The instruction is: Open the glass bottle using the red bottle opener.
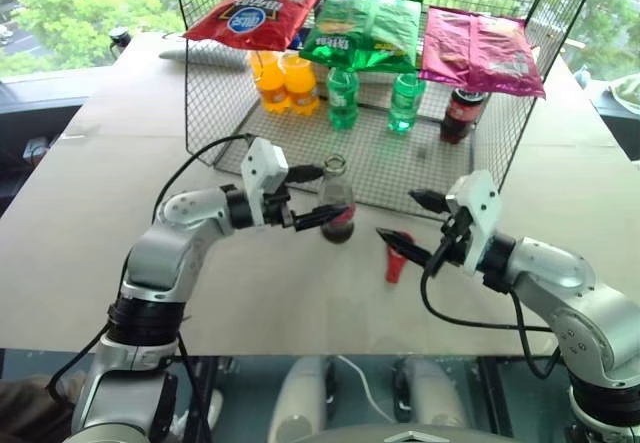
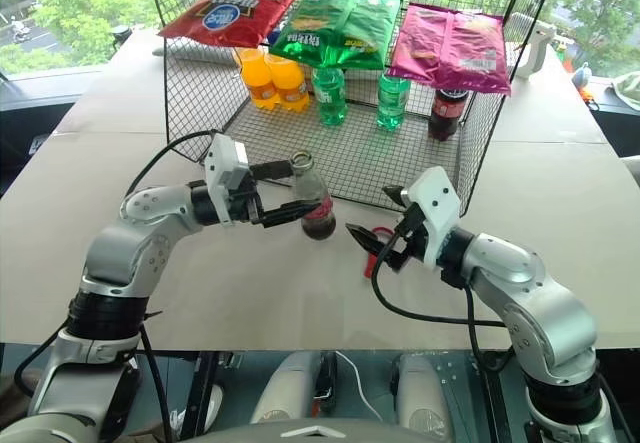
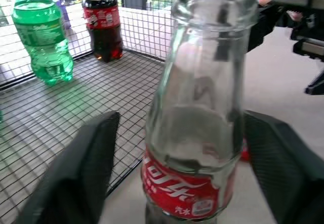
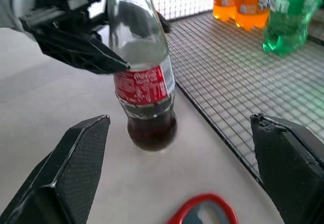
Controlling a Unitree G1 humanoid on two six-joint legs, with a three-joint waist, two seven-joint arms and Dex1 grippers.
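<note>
Step in hand, judged from the present layout: the bottle is uncapped and the tool set down, so both arms are best drawn straight back and level, without brushing the glass. The wire mesh shelf rack (image 1: 400, 168) stands on the beige tabletop (image 1: 90, 213), beside windows onto green trees. Snack bags (image 1: 365, 28) lie across its top; orange soda bottles (image 1: 285, 83), green plastic bottles (image 1: 343, 98) and a squat dark cola bottle (image 1: 462, 115) stand inside. The left gripper (image 1: 312, 195) is spread wide, one finger at either side of the glass bottle (image 1: 337, 203), gaps visible in the left wrist view. The bottle stands upright at the rack's front edge, no cap on its mouth. The right gripper (image 1: 418, 221) is released and empty. The red bottle opener (image 1: 398, 256) lies flat just below it, near the bottle.
</note>
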